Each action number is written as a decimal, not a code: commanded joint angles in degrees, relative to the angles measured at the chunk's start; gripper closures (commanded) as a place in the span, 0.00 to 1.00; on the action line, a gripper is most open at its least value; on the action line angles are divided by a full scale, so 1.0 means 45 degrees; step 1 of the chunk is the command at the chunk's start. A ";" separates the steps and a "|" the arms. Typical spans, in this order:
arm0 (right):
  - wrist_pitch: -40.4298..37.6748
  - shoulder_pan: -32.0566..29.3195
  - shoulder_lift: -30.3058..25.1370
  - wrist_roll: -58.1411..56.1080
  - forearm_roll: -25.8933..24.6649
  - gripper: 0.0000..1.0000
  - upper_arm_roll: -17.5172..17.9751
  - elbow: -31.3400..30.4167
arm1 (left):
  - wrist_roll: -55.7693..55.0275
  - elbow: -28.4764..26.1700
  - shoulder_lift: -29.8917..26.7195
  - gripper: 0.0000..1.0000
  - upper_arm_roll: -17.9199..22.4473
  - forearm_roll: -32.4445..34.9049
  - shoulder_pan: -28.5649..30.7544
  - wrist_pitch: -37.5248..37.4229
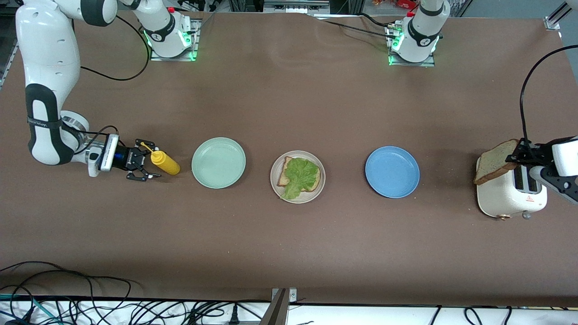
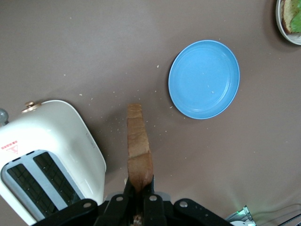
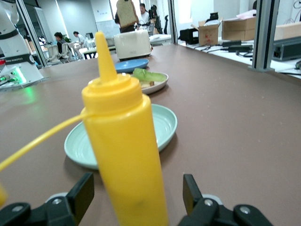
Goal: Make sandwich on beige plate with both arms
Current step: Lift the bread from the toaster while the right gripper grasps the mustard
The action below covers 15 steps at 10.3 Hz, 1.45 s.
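Your left gripper (image 1: 519,155), at the right edge of the frame, is clamped on the crust of a bread slice (image 1: 494,161) above the toaster (image 1: 510,194); bread is light and crumbly, so keep this edge hold gentle. The beige plate (image 1: 276,183) with bread and lettuce (image 1: 300,175) is in the centre, and your right gripper (image 1: 145,166) at middle left has fingers apart around the mustard bottle (image 1: 165,163)

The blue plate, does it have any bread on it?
No, the blue plate is bare; one bread slice is in the left gripper over the toaster.
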 commanded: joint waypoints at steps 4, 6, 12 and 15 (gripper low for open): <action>-0.0332 -0.0204 0.0344 -0.0716 0.0483 1.00 0.0474 0.0218 | -0.0214 0.0126 -0.0159 1.00 0.0124 -0.0113 -0.0080 -0.0202; -0.0312 -0.0049 0.0305 0.0373 0.0483 1.00 0.0474 0.0509 | -0.0233 0.0126 -0.0139 1.00 0.0124 -0.0094 -0.0118 -0.0202; 0.2530 0.1802 -0.0999 0.5369 0.0114 1.00 0.0279 0.1585 | -0.0233 0.0106 -0.0100 1.00 0.0105 -0.0094 -0.0118 -0.0202; 0.4779 0.3577 -0.1725 0.8180 -0.1208 1.00 -0.0206 0.1837 | -0.0234 0.0087 -0.0080 1.00 0.0105 -0.0094 -0.0118 -0.0202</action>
